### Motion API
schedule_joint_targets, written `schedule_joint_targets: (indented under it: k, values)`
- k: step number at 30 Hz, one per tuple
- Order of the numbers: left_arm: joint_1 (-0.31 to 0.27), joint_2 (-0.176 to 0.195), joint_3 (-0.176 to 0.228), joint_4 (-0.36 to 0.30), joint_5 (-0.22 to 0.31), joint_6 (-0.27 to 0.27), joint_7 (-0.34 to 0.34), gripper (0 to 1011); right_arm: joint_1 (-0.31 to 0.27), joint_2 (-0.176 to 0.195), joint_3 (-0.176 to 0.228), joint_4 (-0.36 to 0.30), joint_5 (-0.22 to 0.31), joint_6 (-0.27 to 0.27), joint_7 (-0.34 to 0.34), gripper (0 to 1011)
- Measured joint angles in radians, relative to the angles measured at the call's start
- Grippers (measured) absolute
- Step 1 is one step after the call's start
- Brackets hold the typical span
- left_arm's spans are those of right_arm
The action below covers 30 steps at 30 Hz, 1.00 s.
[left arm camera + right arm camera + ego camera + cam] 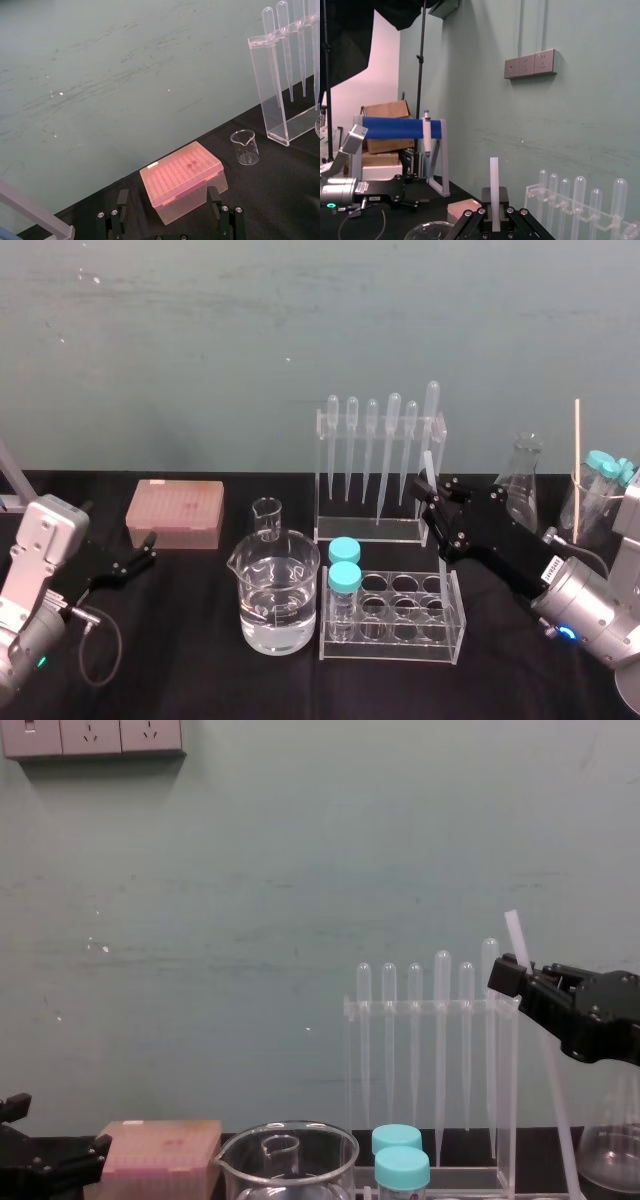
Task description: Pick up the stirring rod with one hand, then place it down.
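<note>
The stirring rod (429, 468) is a thin translucent-white stick held off the table, tilted slightly, in front of the pipette rack (365, 530). My right gripper (433, 502) is shut on it partway up. In the chest view the stirring rod (548, 1065) slants down past the right gripper (510, 978) to the bottom edge. In the right wrist view the stirring rod (494, 185) stands up from between the black fingers (476, 216). My left gripper (142, 554) rests low at the left, open and holding nothing, facing the pink box (182, 177).
A large beaker of water (275, 600) and a small beaker (267, 517) stand at centre. A test tube rack (455, 630) with two blue-capped tubes sits in front of the pipette rack. A conical flask (523, 480) and a wooden stick (577, 465) stand at the right.
</note>
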<state>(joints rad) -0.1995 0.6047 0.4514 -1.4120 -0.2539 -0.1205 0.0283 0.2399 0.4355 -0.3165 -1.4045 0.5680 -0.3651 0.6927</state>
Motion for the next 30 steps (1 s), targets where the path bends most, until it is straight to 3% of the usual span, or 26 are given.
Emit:
schedule_joint_targets:
  k: [18,30]
  values:
    - [0.000,0.000,0.000,0.000,0.000,0.000,0.000,1000,0.039,-0.024,-0.007,0.096,0.018,-0.024,0.050,71]
    - [0.000,0.000,0.000,0.000,0.000,0.000,0.000,1000,0.088,-0.050,-0.036,0.222,0.043,-0.013,0.106,71]
